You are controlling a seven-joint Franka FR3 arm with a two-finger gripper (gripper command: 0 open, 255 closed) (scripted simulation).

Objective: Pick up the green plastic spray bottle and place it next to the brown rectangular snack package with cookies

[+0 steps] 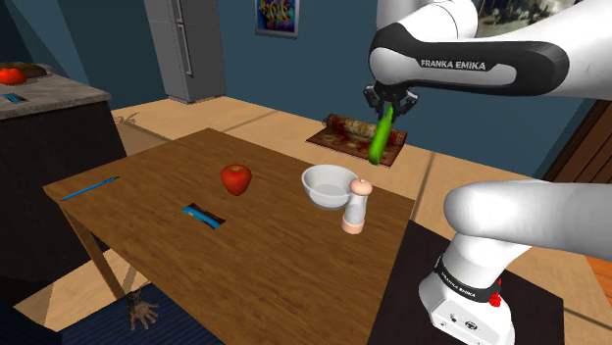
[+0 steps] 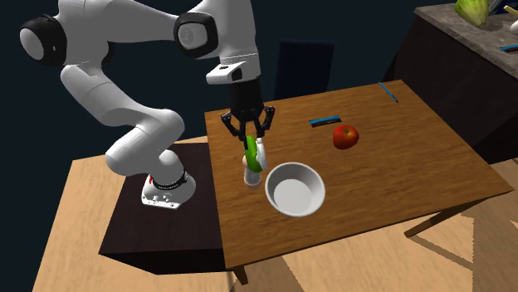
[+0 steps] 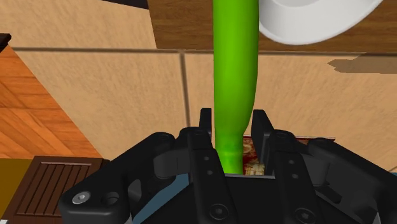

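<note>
One green spray bottle (image 1: 382,135) — narrow end pinched in the gripper (image 1: 389,105) — body hanging below it.

A home kitchen: grey fridge (image 1: 183,49), stone counter (image 1: 61,98), wooden table (image 1: 275,265).

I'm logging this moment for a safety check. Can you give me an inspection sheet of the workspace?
Surface: wooden table, with loose items on it.
Job's things: green bottle lifted, hanging from the gripper; brown snack package on the table, near the red apple.
Clutter: red apple, white bowl, shaker beside the bowl, blue pen.
Gripper: gripper shut on the green bottle's narrow end.
Cables: nothing seen.
Surroundings: counter, grey cabinet, blue wall with a picture.
</note>
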